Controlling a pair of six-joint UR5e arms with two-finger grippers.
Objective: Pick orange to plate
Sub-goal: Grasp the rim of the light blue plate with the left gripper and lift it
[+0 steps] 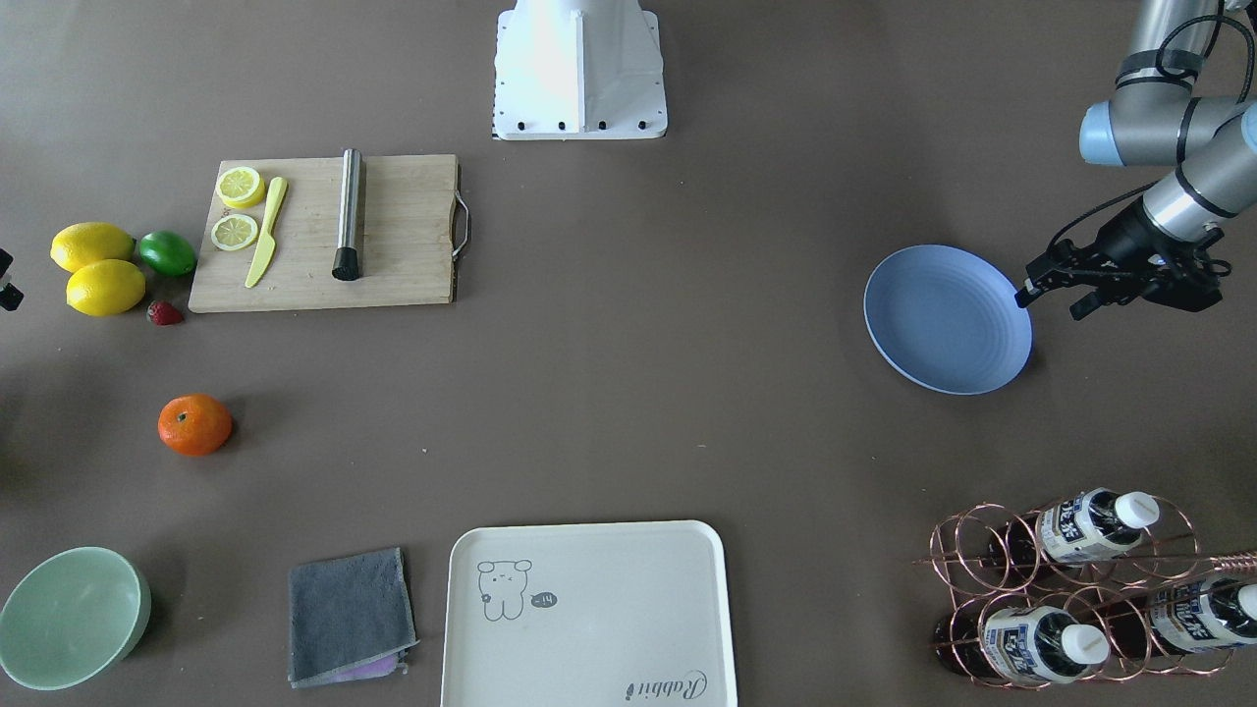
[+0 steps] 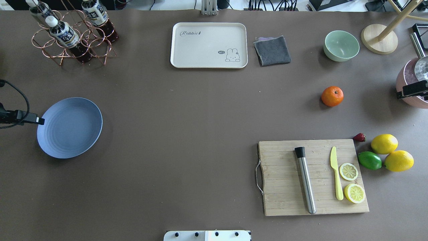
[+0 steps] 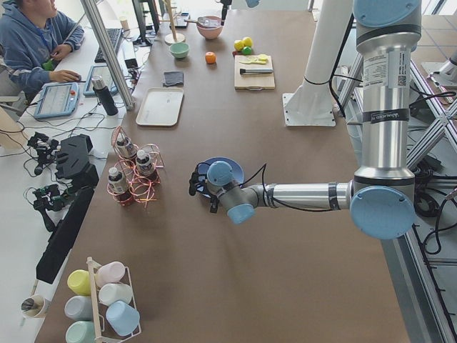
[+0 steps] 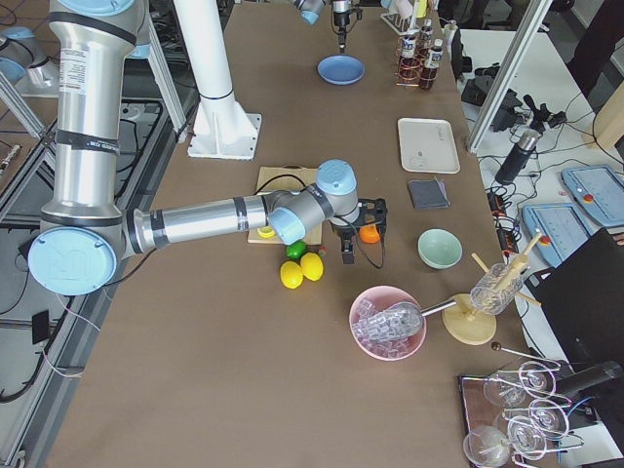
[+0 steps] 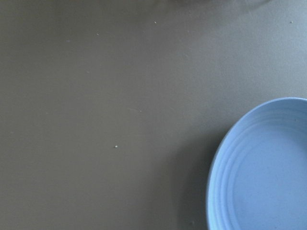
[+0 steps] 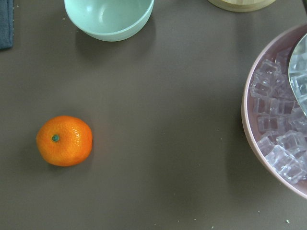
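Overhead exterior, orange [image 2: 332, 96] on table [image 2: 187, 117], plate [image 2: 69, 127] well apart

Right gripper [image 2: 410, 90]: mostly beyond overhead frame edge; jaw gap unreadable. Orange [image 4: 370, 234]: partly masked behind that gripper, right-side view. Plate [image 5: 261, 167], just beside left gripper [image 1: 1053, 299]: wrist view crops it right and bottom.
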